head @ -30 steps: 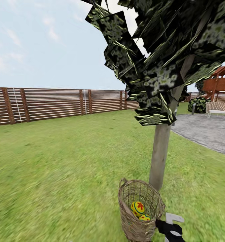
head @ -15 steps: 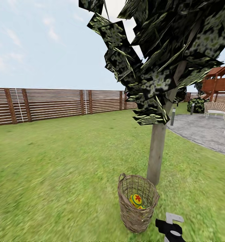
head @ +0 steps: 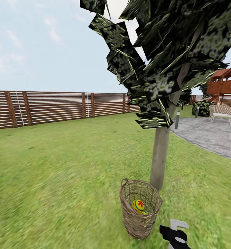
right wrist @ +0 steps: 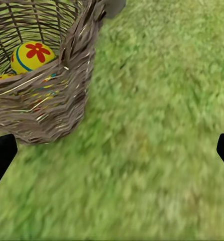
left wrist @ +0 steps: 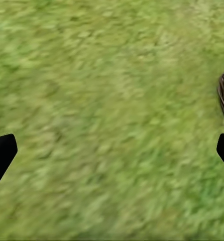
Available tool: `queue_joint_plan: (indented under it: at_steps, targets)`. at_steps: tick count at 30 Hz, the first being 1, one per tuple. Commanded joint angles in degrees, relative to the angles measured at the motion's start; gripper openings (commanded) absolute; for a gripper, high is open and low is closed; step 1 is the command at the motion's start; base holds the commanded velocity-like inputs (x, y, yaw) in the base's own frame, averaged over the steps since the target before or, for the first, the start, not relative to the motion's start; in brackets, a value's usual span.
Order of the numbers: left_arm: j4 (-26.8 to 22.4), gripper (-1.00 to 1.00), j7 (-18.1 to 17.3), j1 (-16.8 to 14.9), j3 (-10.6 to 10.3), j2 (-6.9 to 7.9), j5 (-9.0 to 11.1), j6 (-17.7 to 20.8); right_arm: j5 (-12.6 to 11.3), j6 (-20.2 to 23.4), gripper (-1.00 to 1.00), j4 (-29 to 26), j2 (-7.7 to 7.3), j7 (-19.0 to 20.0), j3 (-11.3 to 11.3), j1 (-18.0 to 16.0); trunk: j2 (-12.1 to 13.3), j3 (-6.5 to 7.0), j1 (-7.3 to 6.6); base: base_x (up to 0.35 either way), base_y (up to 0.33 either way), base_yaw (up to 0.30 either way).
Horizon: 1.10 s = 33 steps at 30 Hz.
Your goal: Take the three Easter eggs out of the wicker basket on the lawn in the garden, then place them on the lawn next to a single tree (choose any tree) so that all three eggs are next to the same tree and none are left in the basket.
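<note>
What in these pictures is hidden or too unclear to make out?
- Egg count: in the head view the wicker basket wall hides all but one egg and a sliver.
- Basket: cut off by the edge in the right wrist view.
- Right hand: just two finger tips at the edges, spread wide.

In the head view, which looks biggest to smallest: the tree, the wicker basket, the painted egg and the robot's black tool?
1. Tree, by far the biggest.
2. Wicker basket.
3. Right tool, though it sits nearer the camera and is cut off by the frame.
4. Easter egg, smallest.
</note>
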Motion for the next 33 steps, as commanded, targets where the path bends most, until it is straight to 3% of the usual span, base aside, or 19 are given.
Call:
queue_joint_plan:
  at_steps: [1, 13, 33]
  targets:
    - [-0.13, 1.00, 0.12, 0.00, 0.13, -0.02, 0.35, 0.27, -0.37, -0.31, 1.00, 0.05, 0.03, 0.01, -0.10, -0.04, -0.03, -0.06, -0.01, 0.000, -0.219, 0.000]
    - [-0.12, 1.00, 0.06, 0.00, 0.43, 0.07, 0.34, 0.27, -0.38, -5.65, 1.00, 0.45, 0.10, 0.00, -0.20, -0.04, -0.03, -0.06, -0.01, 0.000, -0.283, 0.000]
    - [-0.03, 1.00, -0.32, 0.00, 0.81, 0.61, 0.50, 0.45, -0.68, -6.03, 1.00, 0.22, 0.21, -0.42, -0.28, -0.04, -0.03, -0.06, -0.01, 0.000, -0.301, 0.000]
